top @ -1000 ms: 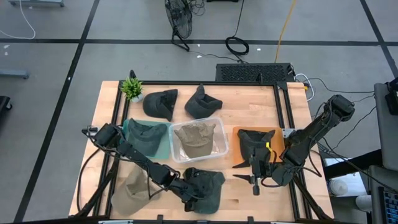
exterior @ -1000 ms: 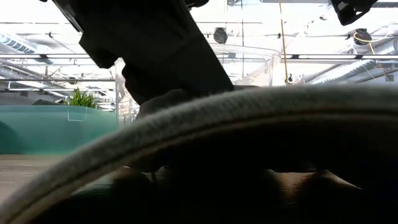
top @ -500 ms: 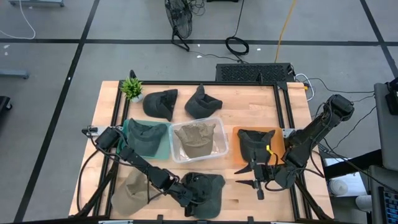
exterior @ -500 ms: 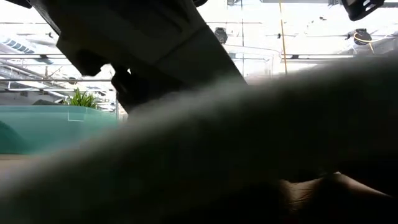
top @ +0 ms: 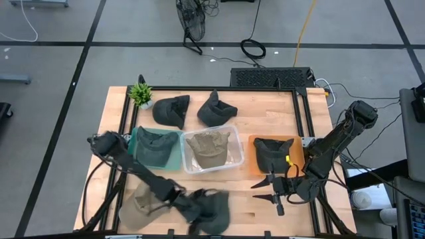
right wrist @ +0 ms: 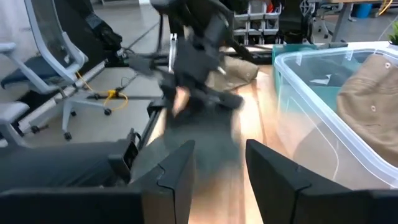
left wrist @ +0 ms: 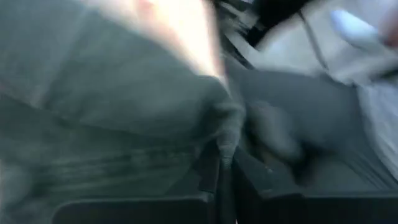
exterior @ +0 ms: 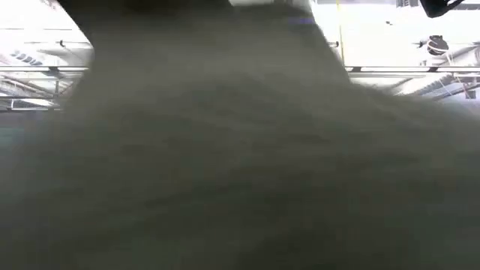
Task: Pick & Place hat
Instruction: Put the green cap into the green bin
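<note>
A dark green hat point(top: 211, 207) lies near the table's near edge, in the middle, and shows blurred; it fills most of the low view point(exterior: 240, 150). My left gripper point(top: 192, 211) reaches to it from the left and is shut on its cloth point(left wrist: 124, 112). The right wrist view also shows this hat point(right wrist: 202, 124) below the left arm. My right gripper point(top: 273, 194) stands open near the near edge of the orange tray point(top: 296, 146), which holds a dark hat point(top: 271, 154); nothing is between its fingers point(right wrist: 217, 168). My left gripper pinches a raised fold of the dark green hat's cloth point(left wrist: 227, 127) between its two fingers point(left wrist: 208, 180), which stand close together. It comes at the hat low, from the table's left. Which part of the hat the fold belongs to is too blurred to tell.
A khaki hat point(top: 138, 202) lies at the near left. A teal bin with a green hat point(top: 157, 146) and a clear bin with a tan hat point(top: 210, 149) stand mid-table. Two dark hats point(top: 171, 109) point(top: 216, 109) and a small plant point(top: 141, 94) are at the far side.
My left gripper has shut on the dark green hat. The hat has shifted slightly toward the table's left and now shows blurred. In the low view its cloth has come to fill most of the picture, hiding the arm and the bins behind it.
</note>
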`<action>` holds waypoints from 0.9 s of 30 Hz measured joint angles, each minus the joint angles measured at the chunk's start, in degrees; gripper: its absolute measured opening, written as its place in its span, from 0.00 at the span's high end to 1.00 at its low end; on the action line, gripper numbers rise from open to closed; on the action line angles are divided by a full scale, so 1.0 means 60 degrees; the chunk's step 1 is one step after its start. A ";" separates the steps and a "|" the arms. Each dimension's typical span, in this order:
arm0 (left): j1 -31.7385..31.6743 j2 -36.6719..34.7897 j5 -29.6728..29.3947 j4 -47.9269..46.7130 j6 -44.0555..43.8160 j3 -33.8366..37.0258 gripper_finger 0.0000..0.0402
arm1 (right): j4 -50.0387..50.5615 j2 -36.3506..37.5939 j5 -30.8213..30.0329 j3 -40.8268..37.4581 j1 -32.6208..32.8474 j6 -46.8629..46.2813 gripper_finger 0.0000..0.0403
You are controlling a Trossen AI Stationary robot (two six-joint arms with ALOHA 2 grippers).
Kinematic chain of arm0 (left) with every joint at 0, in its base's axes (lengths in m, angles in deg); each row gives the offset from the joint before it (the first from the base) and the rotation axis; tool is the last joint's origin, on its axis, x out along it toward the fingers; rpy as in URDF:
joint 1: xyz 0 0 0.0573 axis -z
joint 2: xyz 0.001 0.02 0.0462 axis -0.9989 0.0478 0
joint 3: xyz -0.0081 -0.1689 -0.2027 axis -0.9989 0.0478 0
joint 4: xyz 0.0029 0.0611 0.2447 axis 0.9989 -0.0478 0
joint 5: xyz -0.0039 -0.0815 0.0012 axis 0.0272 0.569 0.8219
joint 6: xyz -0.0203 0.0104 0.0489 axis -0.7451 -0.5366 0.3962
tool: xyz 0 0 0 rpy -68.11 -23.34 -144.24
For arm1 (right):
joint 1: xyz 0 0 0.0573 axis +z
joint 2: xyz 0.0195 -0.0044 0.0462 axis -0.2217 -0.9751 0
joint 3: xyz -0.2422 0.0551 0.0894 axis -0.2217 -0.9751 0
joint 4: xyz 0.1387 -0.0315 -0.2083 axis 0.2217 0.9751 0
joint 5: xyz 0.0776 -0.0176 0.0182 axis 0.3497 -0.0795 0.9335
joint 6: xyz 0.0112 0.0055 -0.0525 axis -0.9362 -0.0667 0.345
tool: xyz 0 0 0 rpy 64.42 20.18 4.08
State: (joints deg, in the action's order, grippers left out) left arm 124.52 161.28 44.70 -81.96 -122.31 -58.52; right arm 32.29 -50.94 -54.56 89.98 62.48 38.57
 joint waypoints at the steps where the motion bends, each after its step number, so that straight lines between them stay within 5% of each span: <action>1: 0.0184 -0.0373 0.0100 -0.0459 0.0029 -0.0007 0.96 | -0.0074 0.0000 0.0000 0.0000 0.0000 -0.0003 0.68; 5: 0.0920 -0.1939 -0.0234 -0.2726 -0.0311 -0.0008 0.98 | -0.0085 0.0000 0.0007 0.0000 0.0000 -0.0098 0.68; 15: 0.3226 -0.4312 -0.3697 -0.7762 -0.3190 -0.0019 0.98 | -0.0490 0.0000 0.0007 0.0002 0.0011 -0.0082 0.68; 20: 0.3431 -0.4416 -0.3714 -0.9792 -0.4209 -0.0016 0.96 | -0.0630 0.0000 0.0007 0.0003 0.0011 -0.0092 0.68; 27: 0.3004 -0.4595 -0.3022 -1.0786 -0.2935 -0.0016 0.98 | -0.0632 0.0000 0.0004 0.0004 0.0011 -0.0076 0.68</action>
State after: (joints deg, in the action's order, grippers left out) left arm 142.55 133.71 26.57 -146.68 -139.92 -58.61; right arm 28.50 -50.94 -54.54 90.00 62.55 38.11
